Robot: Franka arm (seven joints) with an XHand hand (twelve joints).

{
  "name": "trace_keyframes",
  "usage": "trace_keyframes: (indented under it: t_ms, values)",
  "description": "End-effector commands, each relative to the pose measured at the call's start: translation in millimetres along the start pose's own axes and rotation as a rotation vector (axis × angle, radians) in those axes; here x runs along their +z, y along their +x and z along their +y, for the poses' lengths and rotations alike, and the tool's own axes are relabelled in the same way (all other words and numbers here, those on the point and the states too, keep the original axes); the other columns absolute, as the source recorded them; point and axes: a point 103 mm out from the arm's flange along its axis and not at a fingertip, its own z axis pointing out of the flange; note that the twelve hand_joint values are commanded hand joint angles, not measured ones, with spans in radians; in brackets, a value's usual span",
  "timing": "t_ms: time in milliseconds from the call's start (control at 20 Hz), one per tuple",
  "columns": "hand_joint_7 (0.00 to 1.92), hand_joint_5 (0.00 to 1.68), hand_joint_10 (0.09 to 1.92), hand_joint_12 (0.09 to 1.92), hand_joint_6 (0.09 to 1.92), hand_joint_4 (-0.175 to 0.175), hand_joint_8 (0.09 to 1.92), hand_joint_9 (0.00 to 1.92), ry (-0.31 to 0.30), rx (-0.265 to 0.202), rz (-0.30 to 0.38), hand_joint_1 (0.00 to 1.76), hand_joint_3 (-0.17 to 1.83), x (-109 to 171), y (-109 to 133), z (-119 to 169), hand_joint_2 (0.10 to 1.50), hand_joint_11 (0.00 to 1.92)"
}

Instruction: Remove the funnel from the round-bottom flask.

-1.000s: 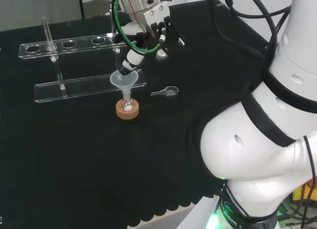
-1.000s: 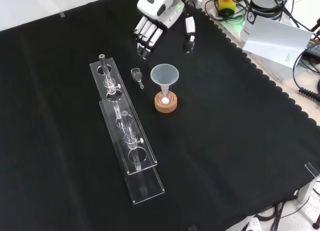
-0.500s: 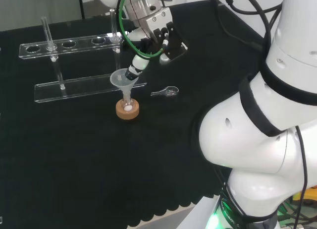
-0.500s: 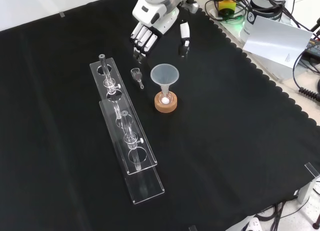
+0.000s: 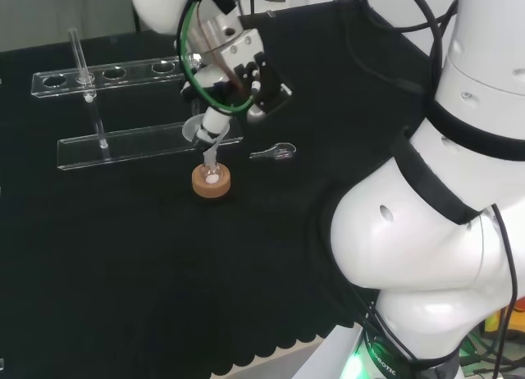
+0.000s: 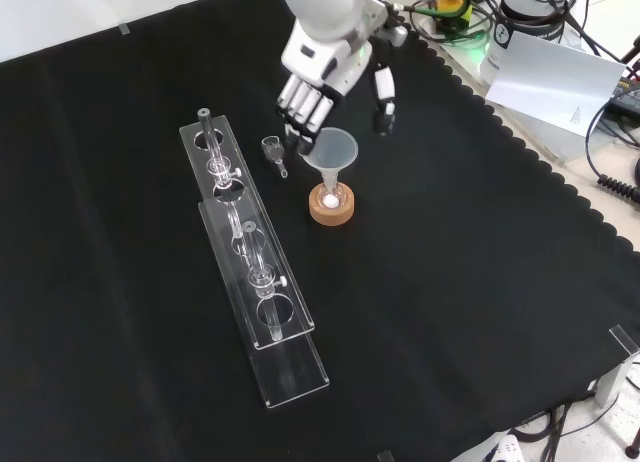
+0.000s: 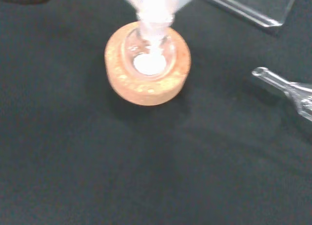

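Just above the funnel [image 6: 331, 148], robot hand [image 6: 335, 72] spread open, empty

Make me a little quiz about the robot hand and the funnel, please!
1. True or false: the funnel sits in the flask.
2. What holds the flask up? A) red ring B) cork ring C) rack
3. Fill in: in the front view, the robot hand is at the funnel's ____ edge.

Key: 1 true. 2 B. 3 upper; its fingers reach the rim on the left while the thumb hangs to the right, not yet closed round it.
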Motion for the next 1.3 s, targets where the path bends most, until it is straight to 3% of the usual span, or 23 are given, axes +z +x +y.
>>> trace_keyframes:
  t_ms: [50, 350, 650, 900, 1300]
  values:
    - [0.0, 0.05, 0.83, 1.43, 0.09, -0.018, 0.51, 0.15, 0.037, 0.005, -0.019, 0.57, 0.32, 16.7, -4.1, 11.7, 0.68, 0.12]
    - [0.0, 0.04, 0.84, 1.43, 0.09, -0.019, 0.35, 0.1, 0.037, 0.02, -0.039, 0.56, 0.3, 19.6, -16.8, 15.5, 0.69, 0.11]
    - [0.0, 0.03, 0.85, 1.44, 0.09, -0.02, 0.22, 0.05, 0.034, 0.027, -0.041, 0.56, 0.28, 21.2, -13.1, 19.0, 0.7, 0.09]
    - [0.0, 0.03, 0.86, 1.44, 0.09, -0.021, 0.19, 0.04, 0.031, 0.004, -0.04, 0.57, 0.27, 26.1, -8.3, 24.1, 0.7, 0.08]
    - [0.0, 0.03, 0.81, 1.43, 0.09, -0.024, 0.2, 0.17, 0.042, 0.012, -0.061, 0.58, 0.26, 28.2, 0.1, 31.6, 0.71, 0.09]
